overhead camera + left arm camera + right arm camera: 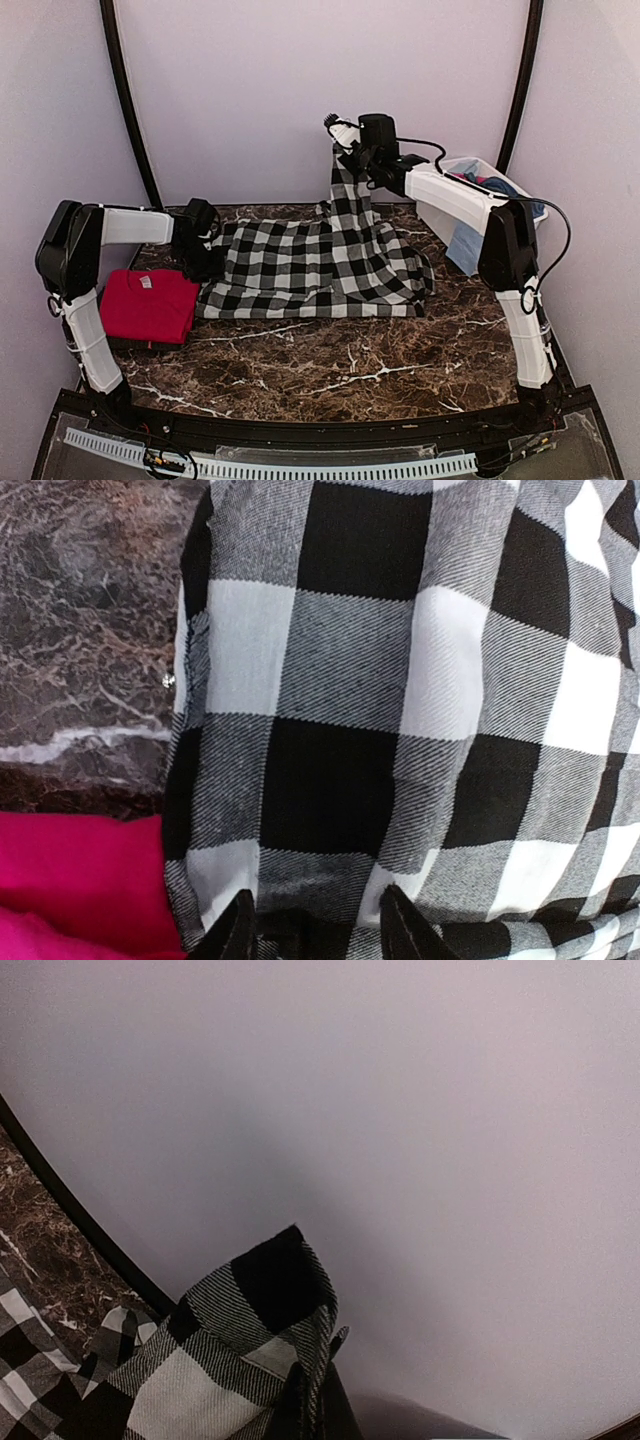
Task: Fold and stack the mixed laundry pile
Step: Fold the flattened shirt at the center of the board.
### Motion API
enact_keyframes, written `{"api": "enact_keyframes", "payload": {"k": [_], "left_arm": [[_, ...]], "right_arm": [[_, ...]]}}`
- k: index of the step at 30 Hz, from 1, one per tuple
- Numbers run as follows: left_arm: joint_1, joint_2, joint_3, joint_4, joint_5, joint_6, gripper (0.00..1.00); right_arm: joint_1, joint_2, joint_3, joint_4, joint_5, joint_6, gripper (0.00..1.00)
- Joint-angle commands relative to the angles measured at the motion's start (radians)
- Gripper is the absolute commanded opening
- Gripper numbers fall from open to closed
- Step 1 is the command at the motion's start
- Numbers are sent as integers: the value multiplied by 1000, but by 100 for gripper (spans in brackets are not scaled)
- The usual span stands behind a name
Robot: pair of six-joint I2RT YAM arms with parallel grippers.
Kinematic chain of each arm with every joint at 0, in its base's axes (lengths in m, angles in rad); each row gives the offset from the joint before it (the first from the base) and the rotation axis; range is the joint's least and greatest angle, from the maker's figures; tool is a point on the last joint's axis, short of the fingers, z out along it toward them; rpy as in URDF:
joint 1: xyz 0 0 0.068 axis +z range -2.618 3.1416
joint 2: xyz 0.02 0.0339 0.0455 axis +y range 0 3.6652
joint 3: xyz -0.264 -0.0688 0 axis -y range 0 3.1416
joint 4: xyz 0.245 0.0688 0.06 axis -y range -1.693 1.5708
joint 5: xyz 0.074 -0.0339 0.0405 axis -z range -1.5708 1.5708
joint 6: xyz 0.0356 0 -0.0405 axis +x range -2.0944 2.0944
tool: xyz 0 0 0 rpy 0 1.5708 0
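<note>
1. Checked garment, top view: it is lying spread across the middle of the marble table, with one corner being pulled up into a peak at the far right.
2. Right gripper is clamping that raised corner, well above the tabletop; the cloth is hanging taut from it down to the flat part.
3. Left gripper is sitting low at the garment's left edge, between the cloth and the red tee.
4. Red tee is lying folded at the near left, just beside the checked cloth.
5. White tub is standing at the far right, with blue and pink pieces inside and a light blue piece drooping over its near side.
6. Left wrist view: checked garment is filling most of the frame, flat on the table. The fingertips are standing apart over the cloth edge, released and pinching nothing. Red tee is showing at lower left.
7. Right wrist view: the dark fingers are clenched on a bunched fold of checked garment, which is standing up against the pale backdrop.
</note>
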Motion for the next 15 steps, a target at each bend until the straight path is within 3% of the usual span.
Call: {"api": "enact_keyframes", "payload": {"k": [1, 8, 15], "left_arm": [[6, 35, 23, -8, 14, 18, 41], [-19, 106, 25, -17, 14, 27, 39], [-142, 160, 40, -35, -3, -14, 34]], "right_arm": [[10, -6, -39, 69, 15, -6, 0], [9, -28, -169, 109, 12, 23, 0], [-14, -66, -229, 136, 34, 19, 0]]}}
